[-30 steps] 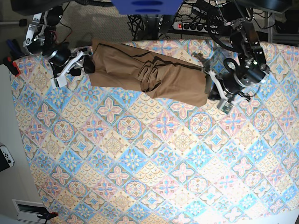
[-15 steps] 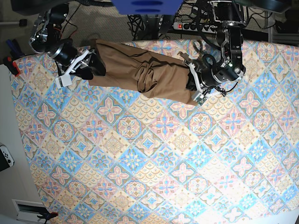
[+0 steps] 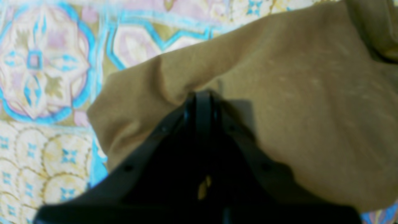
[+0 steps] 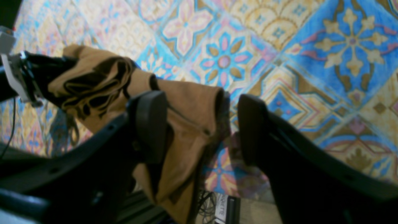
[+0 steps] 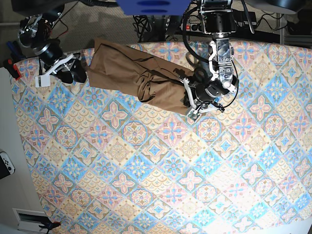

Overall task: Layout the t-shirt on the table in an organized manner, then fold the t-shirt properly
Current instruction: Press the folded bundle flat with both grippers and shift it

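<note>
T-shirt (image 5: 136, 78) tan, bunched lengthwise, creased mid-body.

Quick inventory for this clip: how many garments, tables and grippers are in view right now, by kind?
Garments: 1, the t-shirt
Tables: 1, the table
Grippers: 2, the left gripper and the right gripper
Total: 4

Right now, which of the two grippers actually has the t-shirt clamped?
The left gripper, at the t-shirt's end nearer the table's middle: its jaws are shut on a pinch of cloth. The right gripper stands open, cloth only beside one jaw.
</note>
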Motion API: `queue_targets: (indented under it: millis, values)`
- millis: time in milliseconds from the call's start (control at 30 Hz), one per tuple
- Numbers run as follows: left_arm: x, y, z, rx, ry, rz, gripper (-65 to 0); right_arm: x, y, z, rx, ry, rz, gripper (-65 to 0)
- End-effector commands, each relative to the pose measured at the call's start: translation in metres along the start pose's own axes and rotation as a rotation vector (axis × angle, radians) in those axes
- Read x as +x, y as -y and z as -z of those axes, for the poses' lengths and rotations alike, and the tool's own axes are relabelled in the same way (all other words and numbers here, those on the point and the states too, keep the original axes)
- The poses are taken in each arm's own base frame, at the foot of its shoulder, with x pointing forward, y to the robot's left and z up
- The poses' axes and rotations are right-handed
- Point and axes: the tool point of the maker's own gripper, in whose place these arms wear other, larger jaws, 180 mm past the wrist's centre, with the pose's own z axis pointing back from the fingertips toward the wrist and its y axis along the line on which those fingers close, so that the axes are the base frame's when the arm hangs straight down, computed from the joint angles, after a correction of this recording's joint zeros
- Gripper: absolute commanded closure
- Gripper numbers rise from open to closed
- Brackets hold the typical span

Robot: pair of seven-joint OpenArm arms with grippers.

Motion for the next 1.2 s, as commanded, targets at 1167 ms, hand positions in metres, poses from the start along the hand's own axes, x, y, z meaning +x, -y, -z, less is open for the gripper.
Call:
queue_targets:
  millis: [1167]
  values:
    - [-0.018, -0.029, -0.034, 0.009, 0.024, 0.012, 0.0, -0.09, 0.008, 0.013, 0.026, -0.118, 0.316, -35.0]
